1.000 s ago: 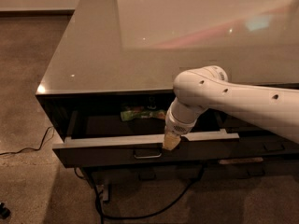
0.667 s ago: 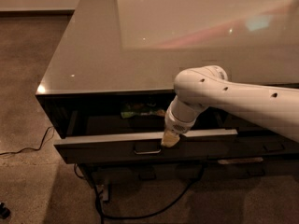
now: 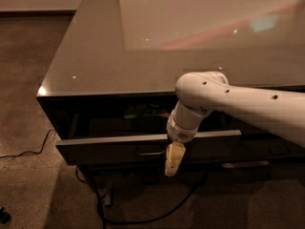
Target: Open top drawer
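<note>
The top drawer (image 3: 105, 148) is pulled partway out from under the glossy counter. Its dark flat front faces me, with a small metal pull handle (image 3: 150, 151) at its centre. Inside it, near the back, lies something green (image 3: 143, 111), partly in shadow. My gripper (image 3: 173, 160) hangs from the white arm (image 3: 238, 104) just right of the handle, in front of the drawer front, with its yellowish fingertips pointing down. It is close to the handle; contact with it cannot be made out.
The counter top (image 3: 143, 46) reflects light and juts over the drawer. Black cables (image 3: 138, 213) run on the floor under the cabinet, and one trails off at the left (image 3: 28, 151). Brown speckled floor lies to the left and in front.
The drawer front has gone a little back in and up in view. My gripper has moved down in view, staying beside the handle.
</note>
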You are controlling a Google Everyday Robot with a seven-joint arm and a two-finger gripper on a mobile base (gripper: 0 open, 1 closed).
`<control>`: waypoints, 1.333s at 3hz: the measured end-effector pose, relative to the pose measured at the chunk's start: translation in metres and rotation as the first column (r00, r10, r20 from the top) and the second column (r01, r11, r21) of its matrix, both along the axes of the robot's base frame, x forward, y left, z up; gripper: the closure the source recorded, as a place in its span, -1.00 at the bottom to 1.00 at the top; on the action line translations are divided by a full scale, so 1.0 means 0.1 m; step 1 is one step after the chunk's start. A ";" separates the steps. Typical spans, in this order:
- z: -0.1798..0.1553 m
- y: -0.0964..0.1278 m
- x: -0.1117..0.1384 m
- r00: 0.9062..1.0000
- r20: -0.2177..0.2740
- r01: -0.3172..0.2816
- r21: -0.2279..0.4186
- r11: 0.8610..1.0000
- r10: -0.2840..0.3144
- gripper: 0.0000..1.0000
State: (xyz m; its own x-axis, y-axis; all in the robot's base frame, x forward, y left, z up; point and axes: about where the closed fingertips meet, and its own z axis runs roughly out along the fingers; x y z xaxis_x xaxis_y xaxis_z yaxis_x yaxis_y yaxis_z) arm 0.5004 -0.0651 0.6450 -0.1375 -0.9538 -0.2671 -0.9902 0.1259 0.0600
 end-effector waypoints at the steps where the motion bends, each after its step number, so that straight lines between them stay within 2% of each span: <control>1: 0.00 -0.01 -0.09 0.999 -0.028 -0.031 -0.013 0.999 0.030 -1.00; 2: -0.03 -0.01 -0.17 0.996 -0.052 -0.067 -0.024 0.997 0.066 -1.00; 3: -0.02 -0.07 -0.22 0.995 -0.065 -0.083 -0.047 0.995 0.080 -0.65; 4: 0.00 -0.15 -0.26 0.994 -0.076 -0.086 -0.072 0.994 0.080 -0.19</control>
